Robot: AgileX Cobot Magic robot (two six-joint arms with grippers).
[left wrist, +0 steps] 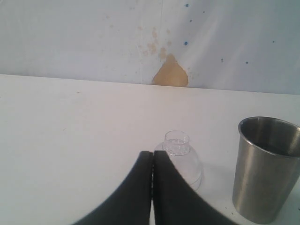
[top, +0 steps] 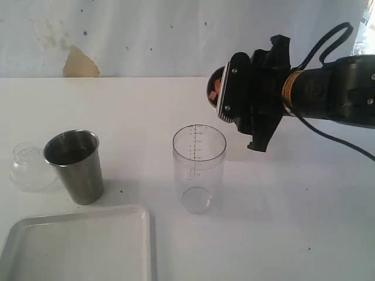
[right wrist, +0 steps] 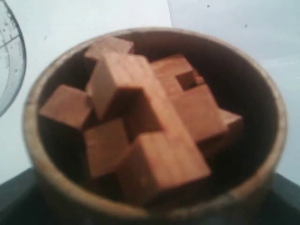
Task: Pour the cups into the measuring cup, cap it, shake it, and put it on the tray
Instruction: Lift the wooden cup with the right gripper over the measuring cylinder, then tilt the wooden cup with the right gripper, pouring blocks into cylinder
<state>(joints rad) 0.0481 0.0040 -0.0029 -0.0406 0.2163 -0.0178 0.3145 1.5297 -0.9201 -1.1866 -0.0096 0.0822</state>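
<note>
Right gripper (top: 224, 93) pinches the wooden cup (right wrist: 248, 89) between its jaws, tipped on its side above and just right of the upright, empty measuring cup (top: 199, 167). The exterior view hides most of the wooden cup behind the gripper, but the wrist view shows wooden blocks (right wrist: 150, 122) inside. Left gripper (left wrist: 152, 187): jaws pressed together, empty, near the cap (left wrist: 180, 157) and steel tumbler (top: 75, 167); tray (top: 76, 246) cut off at the frame edge.

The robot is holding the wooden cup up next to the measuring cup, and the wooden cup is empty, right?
No, it isn't empty. The right wrist view shows the wooden cup packed with wooden blocks. The right gripper does hold it up next to the measuring cup.
</note>
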